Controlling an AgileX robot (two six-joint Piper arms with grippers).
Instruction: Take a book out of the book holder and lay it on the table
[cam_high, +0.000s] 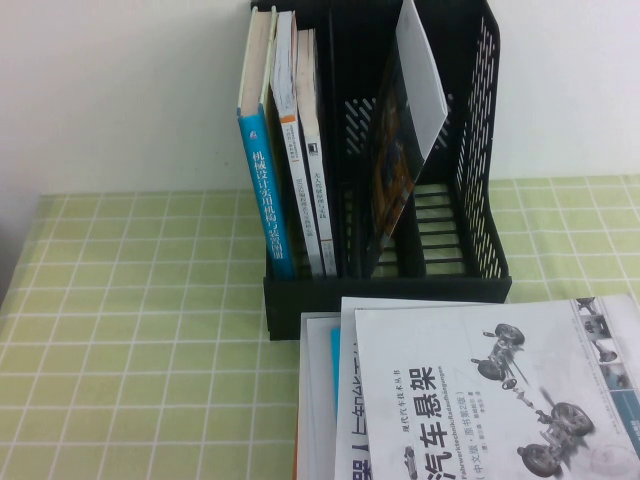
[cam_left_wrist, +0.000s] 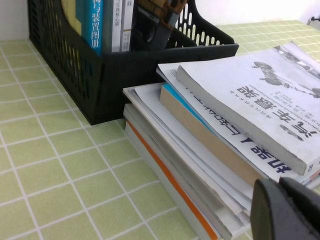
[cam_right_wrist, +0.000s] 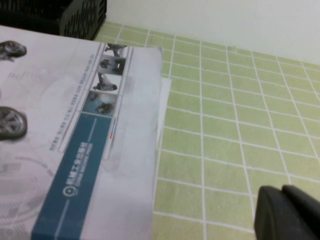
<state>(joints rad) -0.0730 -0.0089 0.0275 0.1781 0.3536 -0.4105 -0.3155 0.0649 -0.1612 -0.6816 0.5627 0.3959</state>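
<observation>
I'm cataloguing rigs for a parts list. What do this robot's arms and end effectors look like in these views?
Little shows. The left end effector appears only as matte black, rounded plastic finger tips pressed together, in its wrist view. The right end effector looks the same: plain black, smooth, rounded. No cables, markings or arm links are visible; the high view shows neither arm.

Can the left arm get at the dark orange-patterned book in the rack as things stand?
Probably yes from above: the left gripper, fingers shut, is raised well above the table; the orange-patterned book leans alone in its slot, top edge exposed.
</observation>
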